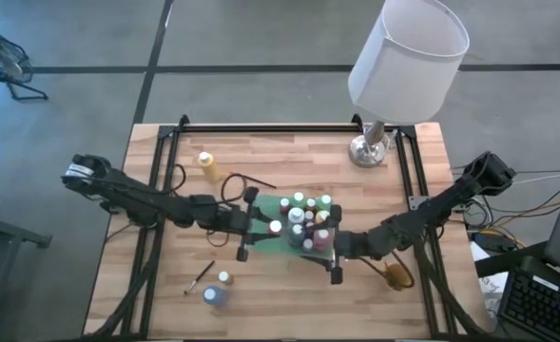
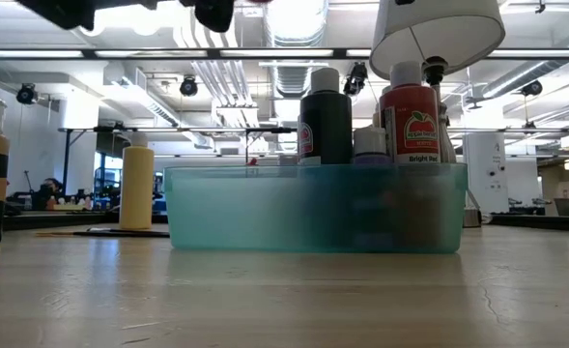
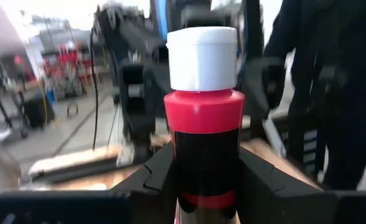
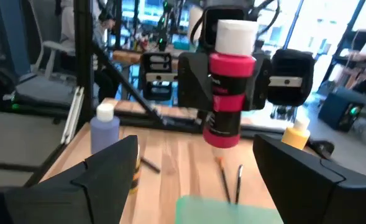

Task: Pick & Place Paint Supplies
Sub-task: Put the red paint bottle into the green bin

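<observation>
Red paint bottle [image 3: 205,130], white ribbed cap, dark label band.

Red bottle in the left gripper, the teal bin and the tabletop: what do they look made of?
Red bottle: looks like smooth glossy plastic, with a ribbed white cap and a dark label band.
Teal bin: probably translucent plastic; the bottles inside show blurred through its wall.
Tabletop: wood, apparently joined planks, with visible grain and a matte finish.
</observation>
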Tool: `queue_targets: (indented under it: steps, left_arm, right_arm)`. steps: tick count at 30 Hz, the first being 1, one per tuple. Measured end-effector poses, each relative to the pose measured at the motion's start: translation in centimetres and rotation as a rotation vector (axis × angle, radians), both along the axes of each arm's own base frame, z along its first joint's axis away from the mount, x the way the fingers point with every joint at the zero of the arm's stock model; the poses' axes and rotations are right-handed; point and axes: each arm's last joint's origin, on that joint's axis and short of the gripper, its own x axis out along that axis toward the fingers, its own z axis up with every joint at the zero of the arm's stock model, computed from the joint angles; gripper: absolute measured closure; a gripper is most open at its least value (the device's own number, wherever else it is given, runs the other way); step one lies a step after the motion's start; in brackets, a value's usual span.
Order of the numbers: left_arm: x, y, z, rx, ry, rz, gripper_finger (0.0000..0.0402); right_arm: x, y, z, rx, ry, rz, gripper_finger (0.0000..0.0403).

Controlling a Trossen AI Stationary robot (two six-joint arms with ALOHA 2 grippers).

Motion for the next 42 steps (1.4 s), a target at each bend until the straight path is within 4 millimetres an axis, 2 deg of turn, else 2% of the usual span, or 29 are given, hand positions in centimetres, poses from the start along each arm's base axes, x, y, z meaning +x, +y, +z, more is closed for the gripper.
queue_targets:
  steps: [4,13,22,34,42]
  left_arm:
    - [-0.5,0.0,0.1,-0.018,-0.087,-0.03,0.0282]
    - [-0.2,-0.1,0.1,-0.014,-0.089,-0.051,0.0282]
    - [1.9,-0.6,0.1,0.009,-0.076,-0.056,0.0282]
    - [3.8,-0.6,-0.7,0.026,-0.039,-0.042,0.0282]
    - [4.8,-0.7,-0.3,0.03,-0.054,-0.053,0.0282]
  right_arm:
    - [0.7,-0.1,-0.3,-0.034,-0.035,-0.01,0.0099]
    - [1.3,-0.3,-0.3,-0.058,-0.087,-0.021,0.012]
    - [1.8,-0.8,-0.3,-0.04,-0.094,0.033,0.0126]
    - [2.0,-1.2,0.2,-0.051,-0.137,0.038,0.0104]
    - [2.1,-1.6,0.2,-0.05,-0.138,0.028,0.0135]
